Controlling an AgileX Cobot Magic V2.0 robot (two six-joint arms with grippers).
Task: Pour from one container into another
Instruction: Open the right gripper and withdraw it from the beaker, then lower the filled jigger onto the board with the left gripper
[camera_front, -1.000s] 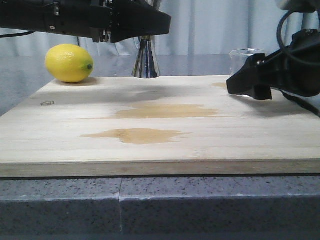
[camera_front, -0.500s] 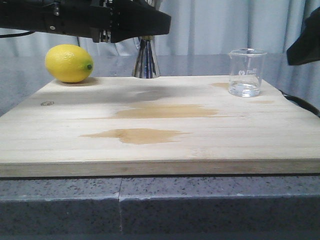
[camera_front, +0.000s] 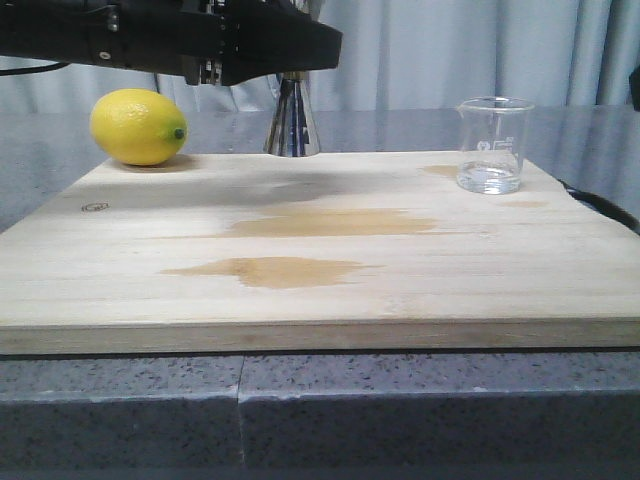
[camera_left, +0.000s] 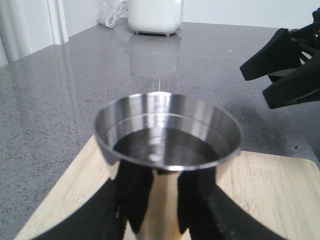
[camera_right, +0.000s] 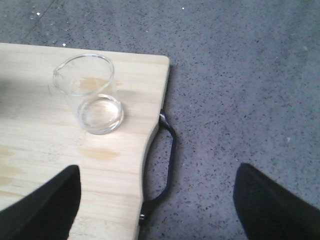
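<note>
The steel jigger (camera_front: 292, 122) is held a little above the wooden board (camera_front: 320, 290). My left gripper (camera_left: 167, 200) is shut on its narrow waist, a finger on each side. Its upper cup (camera_left: 167, 132) seems to hold clear liquid. The clear glass beaker (camera_front: 492, 145) stands upright and alone at the board's far right corner, looking empty. In the right wrist view the beaker (camera_right: 90, 95) lies well ahead of my right gripper (camera_right: 157, 210), which is open wide over the board's edge and touches nothing. The left wrist view shows that right gripper (camera_left: 287, 65) off to the side.
A yellow lemon (camera_front: 138, 126) lies at the board's far left corner. Tan wet-looking stains (camera_front: 270, 268) mark the board's middle. A black handle (camera_right: 167, 165) sticks out of the board's right edge. Grey speckled counter (camera_right: 240, 100) surrounds the board.
My right gripper has let go of the beaker and pulled up and to the right, almost out of the front view. The beaker stays standing. The left arm and jigger have not moved.
</note>
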